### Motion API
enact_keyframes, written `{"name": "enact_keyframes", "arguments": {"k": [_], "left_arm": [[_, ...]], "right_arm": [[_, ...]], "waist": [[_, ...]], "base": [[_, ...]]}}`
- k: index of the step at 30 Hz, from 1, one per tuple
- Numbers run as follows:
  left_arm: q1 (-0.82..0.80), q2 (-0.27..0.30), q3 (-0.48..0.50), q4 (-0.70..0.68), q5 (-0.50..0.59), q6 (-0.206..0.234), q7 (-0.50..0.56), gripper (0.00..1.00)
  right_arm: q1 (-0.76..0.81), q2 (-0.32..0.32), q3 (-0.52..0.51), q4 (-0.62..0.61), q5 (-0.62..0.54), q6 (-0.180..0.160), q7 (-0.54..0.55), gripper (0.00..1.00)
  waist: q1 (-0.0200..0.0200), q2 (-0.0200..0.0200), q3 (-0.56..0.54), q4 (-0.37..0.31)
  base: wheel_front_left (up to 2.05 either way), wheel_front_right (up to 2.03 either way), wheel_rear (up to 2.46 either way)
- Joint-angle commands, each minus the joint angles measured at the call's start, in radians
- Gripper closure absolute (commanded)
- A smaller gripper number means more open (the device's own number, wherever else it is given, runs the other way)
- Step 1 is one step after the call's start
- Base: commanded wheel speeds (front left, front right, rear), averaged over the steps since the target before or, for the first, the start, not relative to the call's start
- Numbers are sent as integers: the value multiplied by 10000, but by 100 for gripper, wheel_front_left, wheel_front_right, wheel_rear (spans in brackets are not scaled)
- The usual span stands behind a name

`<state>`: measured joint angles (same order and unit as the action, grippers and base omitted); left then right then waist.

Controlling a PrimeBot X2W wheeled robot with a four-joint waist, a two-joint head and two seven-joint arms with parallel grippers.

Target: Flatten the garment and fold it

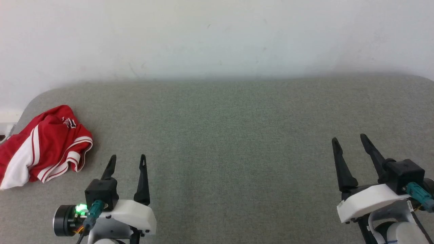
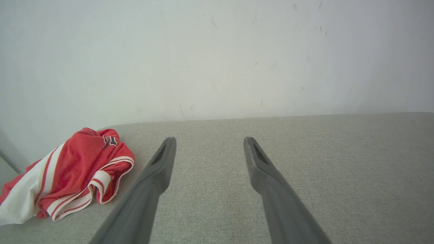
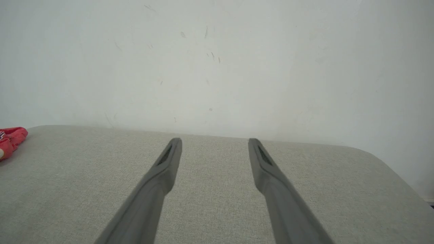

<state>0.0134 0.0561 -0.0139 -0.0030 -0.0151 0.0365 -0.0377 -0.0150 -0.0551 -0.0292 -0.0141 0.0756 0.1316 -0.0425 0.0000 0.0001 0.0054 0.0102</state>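
Note:
The garment [image 1: 44,145] lies crumpled in a heap at the far left of the grey padded surface, red with white sleeve cloth and striped trim showing. The left wrist view has the garment [image 2: 67,174] at its lower left, and a red edge of the garment [image 3: 10,139] peeks in at the left of the right wrist view. My left gripper [image 1: 127,159] is open just right of the heap, apart from it, with nothing between its fingers [image 2: 162,162]. Far to the right, my right gripper [image 1: 349,139] also stands open and empty above the surface.
The grey fabric surface [image 1: 223,135] stretches wide between the two grippers. A white wall [image 1: 217,37] rises right behind it. The surface's rounded corners show at the far left [image 1: 34,98] and the right [image 3: 383,159].

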Motion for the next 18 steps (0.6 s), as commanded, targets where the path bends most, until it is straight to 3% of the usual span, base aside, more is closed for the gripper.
{"name": "enact_keyframes", "arguments": {"k": [1,18], "left_arm": [[-139,-12,-50,-29,-80,68,-145,0],[-223,-20,-27,-132,-181,302,-500,0]], "right_arm": [[66,10,-63,-80,163,-2,-100,0],[176,16,-36,-300,611,-3,-455,0]], "waist": [[0,-1,3,31],[0,-1,115,890]], "base": [[0,0,0],[0,0,0]]}}
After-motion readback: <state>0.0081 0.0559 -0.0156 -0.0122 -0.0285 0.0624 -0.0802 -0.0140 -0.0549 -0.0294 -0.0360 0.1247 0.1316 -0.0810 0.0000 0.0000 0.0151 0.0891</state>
